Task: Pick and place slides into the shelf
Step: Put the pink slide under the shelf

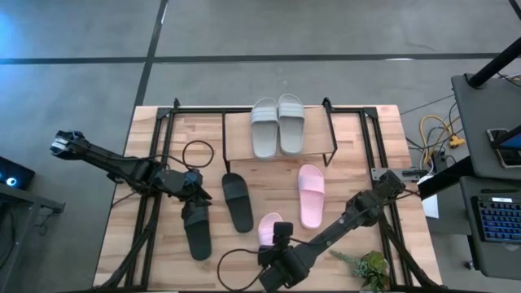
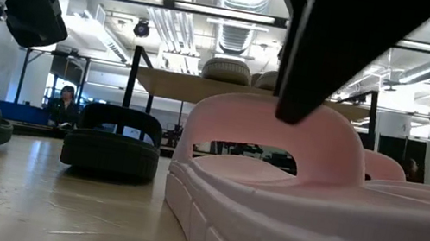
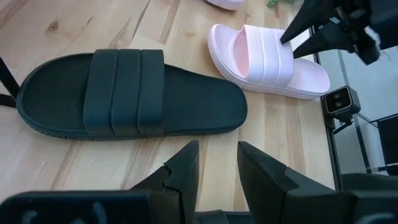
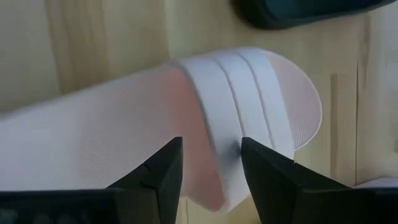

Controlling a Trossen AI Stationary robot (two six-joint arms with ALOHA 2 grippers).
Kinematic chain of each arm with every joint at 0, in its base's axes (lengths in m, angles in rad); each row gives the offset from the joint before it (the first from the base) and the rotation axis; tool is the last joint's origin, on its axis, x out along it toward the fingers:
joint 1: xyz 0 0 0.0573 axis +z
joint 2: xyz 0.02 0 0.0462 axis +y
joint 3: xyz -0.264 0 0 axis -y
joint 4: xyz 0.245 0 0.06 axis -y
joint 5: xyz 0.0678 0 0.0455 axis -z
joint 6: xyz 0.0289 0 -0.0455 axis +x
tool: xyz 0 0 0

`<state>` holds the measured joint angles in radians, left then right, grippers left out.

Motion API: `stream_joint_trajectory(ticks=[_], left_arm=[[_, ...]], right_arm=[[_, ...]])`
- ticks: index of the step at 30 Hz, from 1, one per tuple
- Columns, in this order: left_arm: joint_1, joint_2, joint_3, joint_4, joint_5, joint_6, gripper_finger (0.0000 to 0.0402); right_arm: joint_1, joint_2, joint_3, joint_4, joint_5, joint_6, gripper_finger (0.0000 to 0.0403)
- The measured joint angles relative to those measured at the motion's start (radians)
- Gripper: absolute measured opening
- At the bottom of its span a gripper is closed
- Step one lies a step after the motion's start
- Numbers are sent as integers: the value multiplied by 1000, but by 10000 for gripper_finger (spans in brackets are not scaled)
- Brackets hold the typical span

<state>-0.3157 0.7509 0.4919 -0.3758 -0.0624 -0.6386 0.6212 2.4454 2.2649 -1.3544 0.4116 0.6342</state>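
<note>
While my right gripper (image 4: 210,163) hangs with fingers parted over the near pink slide (image 4: 186,118), its strap just beyond the tips, I'd descend straddling that strap, then clench. Left gripper (image 3: 217,168), parted and empty, waits near a black slide (image 3: 127,93).

The table (image 1: 114,236) is light brown wood with darker lines in it. Two slides (image 1: 277,124) on the shelf (image 1: 236,134) are pale grey-green, and the shelf has a light wood top and thin black legs. Two slides (image 1: 238,201) are black with three raised stripes on the strap. Two slides (image 1: 311,195) are soft pink. Both arms are dark. A small plant (image 1: 370,268) is green.
</note>
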Motion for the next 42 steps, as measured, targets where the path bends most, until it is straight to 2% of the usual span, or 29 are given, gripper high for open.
stream_joint_trajectory(ticks=[9,17,24,29,36,42], left_arm=[[0,0,-7,0,-1,0,95],[0,0,-8,0,-1,0,95],[0,0,-8,0,-1,-1,95],[0,0,-8,0,-2,-3,95],[0,3,-8,-1,-2,-1,95],[0,8,-8,2,-2,-2,95]], right_arm=[[-14,0,-57,4,9,-7,138],[-47,0,-60,2,17,-11,59],[-69,0,-63,-63,105,-8,16],[-76,-6,-63,-223,200,-7,13],[-88,-31,-94,-215,244,-67,15],[-121,-31,-214,-217,247,-43,15]])
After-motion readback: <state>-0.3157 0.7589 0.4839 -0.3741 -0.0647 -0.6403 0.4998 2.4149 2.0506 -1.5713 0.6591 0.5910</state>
